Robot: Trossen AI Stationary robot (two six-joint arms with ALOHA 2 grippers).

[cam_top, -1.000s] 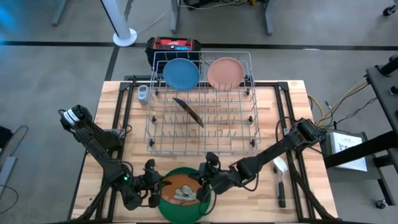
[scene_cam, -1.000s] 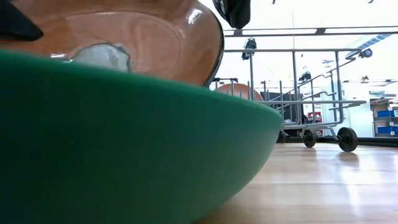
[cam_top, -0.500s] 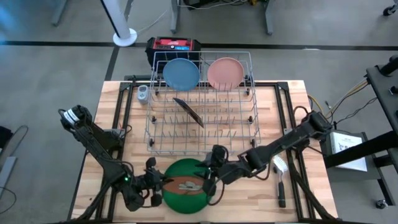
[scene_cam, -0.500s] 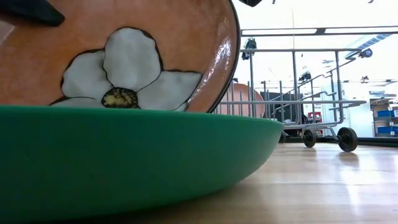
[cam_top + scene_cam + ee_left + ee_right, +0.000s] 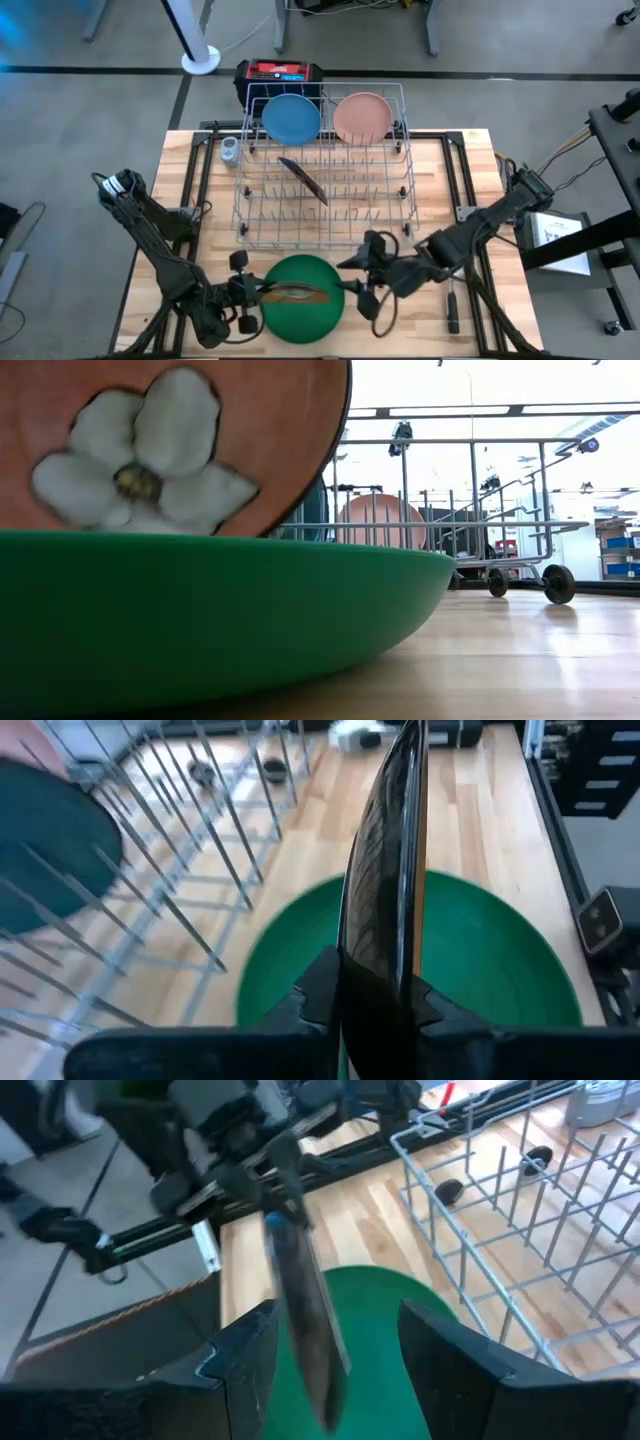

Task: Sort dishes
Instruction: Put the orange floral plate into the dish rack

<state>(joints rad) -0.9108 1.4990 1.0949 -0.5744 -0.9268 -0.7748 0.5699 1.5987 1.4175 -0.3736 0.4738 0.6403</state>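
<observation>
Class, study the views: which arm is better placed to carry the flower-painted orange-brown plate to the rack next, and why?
Left. Its pincer grips the orange-brown plate on edge above the green plate. The right pincer is open, holding nothing.

Wooden table (image 5: 200, 250) — bearing wire rack (image 5: 325, 195), green plate (image 5: 305, 318), spatula (image 5: 450, 295).

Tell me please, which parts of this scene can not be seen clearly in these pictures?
- Low view: green plate and flowered orange-brown plate fill the left of the frame, both grippers out of view.
- Left wrist view: the held plate shows edge-on only, face hidden.
- High view: second orange-brown plate in the rack is edge-on, pattern unreadable.
</observation>
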